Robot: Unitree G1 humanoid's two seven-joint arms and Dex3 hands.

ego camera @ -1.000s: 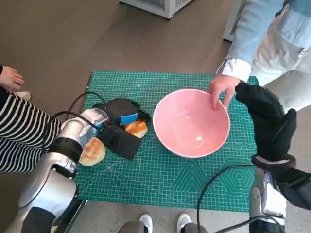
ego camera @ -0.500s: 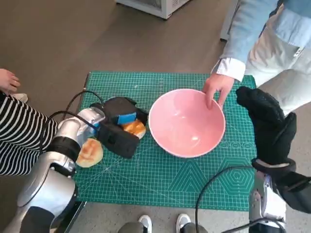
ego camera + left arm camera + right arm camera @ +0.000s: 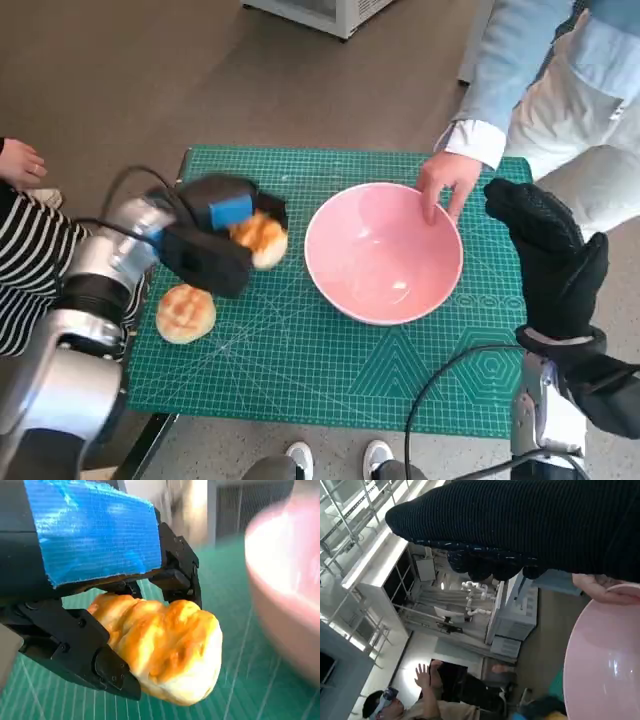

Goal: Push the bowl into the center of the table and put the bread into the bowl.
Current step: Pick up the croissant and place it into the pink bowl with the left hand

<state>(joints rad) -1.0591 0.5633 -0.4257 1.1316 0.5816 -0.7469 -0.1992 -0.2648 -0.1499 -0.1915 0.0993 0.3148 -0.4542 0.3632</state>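
Observation:
The pink bowl (image 3: 383, 253) stands on the green cutting mat (image 3: 330, 370), right of its middle. My left hand (image 3: 215, 235) grips a golden bread roll (image 3: 258, 238) just left of the bowl's rim, lifted off the mat. In the left wrist view the black fingers (image 3: 75, 645) clamp the roll (image 3: 165, 647) from both sides, with the blurred bowl (image 3: 285, 580) close by. A second roll (image 3: 186, 312) lies on the mat beside my left forearm. My gloved right hand (image 3: 550, 255) hovers right of the bowl, holding nothing.
A person's hand (image 3: 447, 182) rests on the bowl's far rim; their body stands at the table's far right corner. Another person in a striped sleeve (image 3: 30, 270) sits at the left. Shoes (image 3: 300, 458) show at the near edge.
My left hand has lifted the roll off the mat. The bowl slid slightly left under the person's hand.

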